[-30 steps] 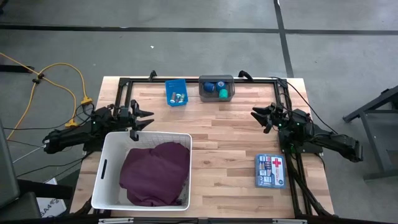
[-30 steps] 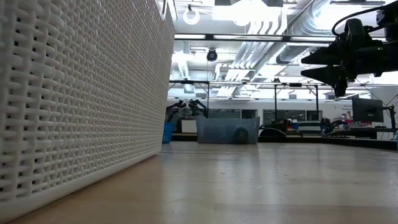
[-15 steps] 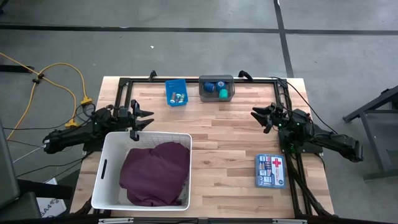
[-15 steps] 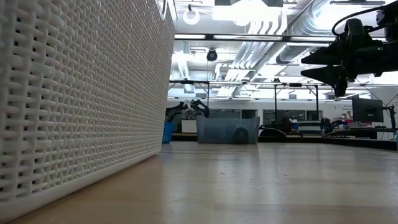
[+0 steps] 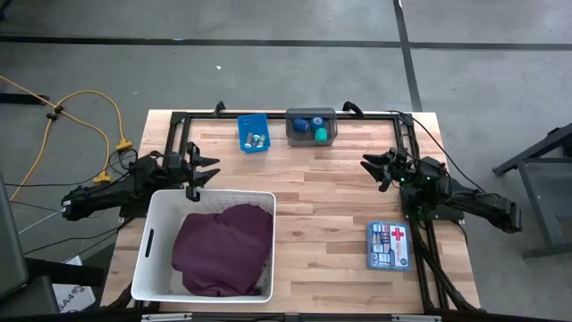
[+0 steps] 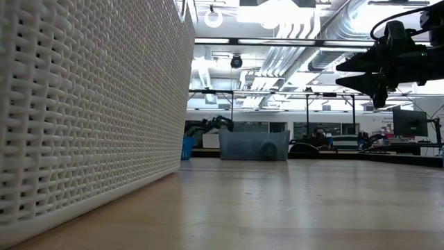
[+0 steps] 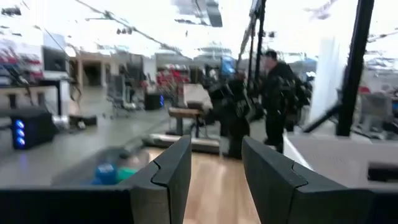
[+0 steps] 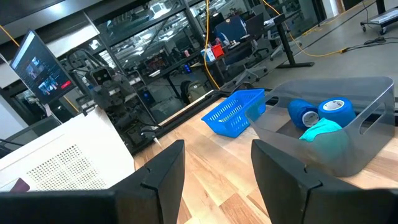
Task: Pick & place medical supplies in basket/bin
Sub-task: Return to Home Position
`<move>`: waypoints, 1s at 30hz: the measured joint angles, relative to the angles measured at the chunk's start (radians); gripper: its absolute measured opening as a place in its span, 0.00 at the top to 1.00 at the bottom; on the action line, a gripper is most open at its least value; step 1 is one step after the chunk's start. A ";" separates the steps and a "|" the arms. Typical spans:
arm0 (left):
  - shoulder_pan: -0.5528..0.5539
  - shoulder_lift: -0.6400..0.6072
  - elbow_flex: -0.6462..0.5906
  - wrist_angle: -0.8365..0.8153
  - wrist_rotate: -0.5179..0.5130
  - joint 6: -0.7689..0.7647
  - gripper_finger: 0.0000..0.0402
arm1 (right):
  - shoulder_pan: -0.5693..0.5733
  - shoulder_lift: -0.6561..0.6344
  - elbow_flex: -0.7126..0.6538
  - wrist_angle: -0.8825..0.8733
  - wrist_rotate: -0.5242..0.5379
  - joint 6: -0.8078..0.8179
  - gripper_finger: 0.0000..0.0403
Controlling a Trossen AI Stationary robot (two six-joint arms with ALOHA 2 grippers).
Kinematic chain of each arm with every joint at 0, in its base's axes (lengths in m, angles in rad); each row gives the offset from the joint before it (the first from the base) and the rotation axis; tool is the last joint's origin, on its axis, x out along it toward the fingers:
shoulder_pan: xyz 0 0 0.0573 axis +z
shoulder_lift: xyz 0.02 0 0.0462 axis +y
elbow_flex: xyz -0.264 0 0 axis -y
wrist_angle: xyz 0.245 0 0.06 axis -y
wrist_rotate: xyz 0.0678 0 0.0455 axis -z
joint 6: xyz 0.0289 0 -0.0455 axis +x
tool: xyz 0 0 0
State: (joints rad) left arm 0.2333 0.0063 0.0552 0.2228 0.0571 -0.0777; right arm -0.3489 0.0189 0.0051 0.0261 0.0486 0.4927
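Left gripper (image 5: 214,169) perhaps brushing basket (image 5: 234,192), right gripper (image 5: 374,173) apart

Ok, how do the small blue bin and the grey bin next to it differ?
The blue bin has opaque lattice walls; the grey bin has smooth see-through ones. The grey bin is wider than the blue bin. The grey bin holds blue and green tape rolls; the blue bin holds much smaller items. Both are open-topped, side by side at the far edge of the table.
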 joint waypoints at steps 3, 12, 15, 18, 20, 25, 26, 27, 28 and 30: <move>0.000 -0.001 0.027 0.005 -0.023 0.012 0.66 | 0.000 0.000 0.000 0.000 0.000 0.000 0.57; 0.000 -0.001 0.096 -0.100 -0.085 0.033 0.66 | 0.000 0.000 0.000 0.000 0.000 0.000 0.57; 0.000 -0.002 0.103 -0.098 -0.148 0.040 0.66 | 0.000 0.000 0.000 0.000 0.000 0.000 0.57; 0.000 -0.002 0.103 -0.099 -0.223 0.037 0.66 | 0.000 0.000 0.000 0.000 0.000 0.000 0.57; 0.000 -0.002 0.104 -0.112 -0.255 0.040 0.66 | 0.000 0.000 0.000 0.000 0.000 0.000 0.57; 0.001 -0.002 0.104 -0.225 -0.277 0.029 0.66 | 0.000 0.000 0.000 0.000 0.000 0.000 0.57; 0.001 -0.002 0.104 -0.238 -0.277 0.025 0.66 | 0.000 0.000 0.000 0.000 0.000 0.000 0.57; 0.001 -0.002 0.104 -0.247 -0.276 0.028 0.66 | 0.000 0.000 0.000 0.000 0.000 0.000 0.57; 0.001 -0.002 0.104 -0.260 -0.275 0.034 0.66 | 0.000 0.000 0.000 0.000 0.000 0.000 0.57; 0.001 -0.002 0.104 -0.274 -0.274 0.048 0.66 | 0.000 0.000 0.000 0.000 0.000 0.000 0.57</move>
State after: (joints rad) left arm 0.2340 0.0044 0.1596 -0.0512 -0.2165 -0.0301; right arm -0.3492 0.0185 0.0052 0.0261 0.0486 0.4927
